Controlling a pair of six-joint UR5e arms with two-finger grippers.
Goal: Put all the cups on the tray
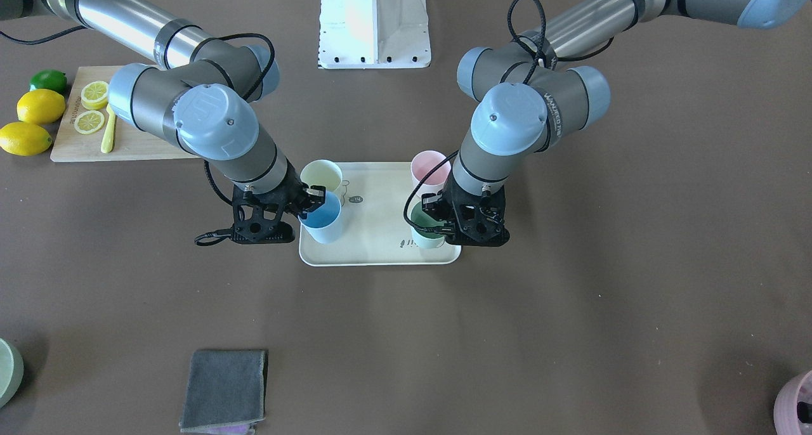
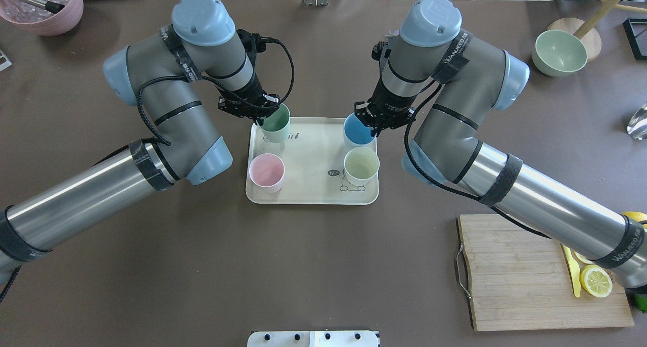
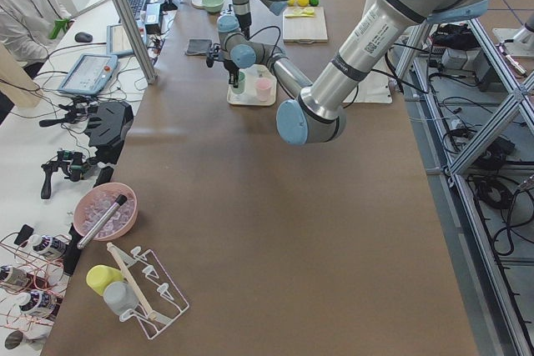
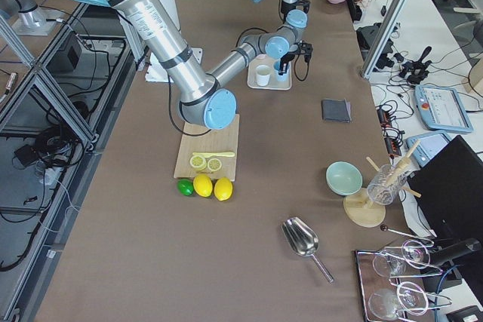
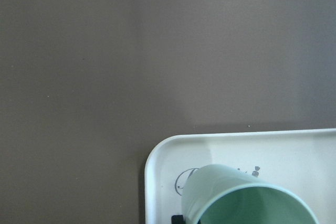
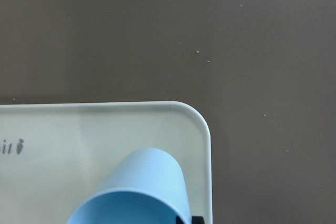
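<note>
Brown bench holds the cream tray with all four cups upright on it, and my left fingers pinch the rim of the green cup right under them, while my right fingers pinch the blue cup the same way.

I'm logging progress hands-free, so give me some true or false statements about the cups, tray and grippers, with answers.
1. All four cups stand on the tray. True.
2. The left gripper is at the pink cup. False: it is at the mint green cup.
3. The right gripper is at the light blue cup. True.
4. The pale yellow cup lies on its side. False: it stands upright.
5. The lemon slices lie on the tray. False: they lie on the wooden cutting board.
</note>
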